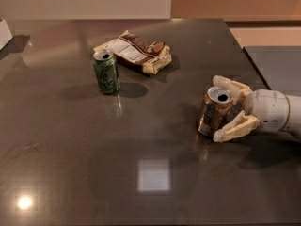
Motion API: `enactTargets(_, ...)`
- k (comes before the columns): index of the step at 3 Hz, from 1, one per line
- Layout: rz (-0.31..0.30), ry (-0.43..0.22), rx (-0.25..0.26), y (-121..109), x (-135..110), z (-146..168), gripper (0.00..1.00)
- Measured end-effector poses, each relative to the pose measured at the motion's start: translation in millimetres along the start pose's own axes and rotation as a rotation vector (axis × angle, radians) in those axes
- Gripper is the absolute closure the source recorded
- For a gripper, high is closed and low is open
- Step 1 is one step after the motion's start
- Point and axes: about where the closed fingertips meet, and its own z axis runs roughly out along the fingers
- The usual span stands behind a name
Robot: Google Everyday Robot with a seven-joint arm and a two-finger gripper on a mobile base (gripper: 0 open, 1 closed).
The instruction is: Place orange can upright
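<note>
Orange can (212,114) is our subject, though nearest us, at 6 o'clock, lies only bare dark table (84,182) broken by two patches of lamp glare. That is the widest open room on the surface.

Past it, toward 3 o'clock, the can leans toward the gripper with its silver top tipped to the right. The gripper (219,109) reaches in from the right with its two pale fingers spread apart, one on the near side of the can and one on the far side. We cannot tell whether either finger touches the metal. We judge the fingers are parted but the can is tilted, not standing on its own, so the placing is not yet done.

The can sits closer to the table's right edge than to any other. We think a straight retreat toward 3 o'clock could let the leaning can fall over.

Farther back, at 10 o'clock from the orange can and well apart from it, a green can (106,72) stands upright. A crumpled snack bag (136,54) lies just behind it toward 1 o'clock. A white object (4,33) is cut off by the frame at the far left.
</note>
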Motion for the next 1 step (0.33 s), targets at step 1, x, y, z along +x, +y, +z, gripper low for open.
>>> enactTargets(1, 0.0, 0.0, 0.0, 0.0, 0.0, 0.1, 0.0)
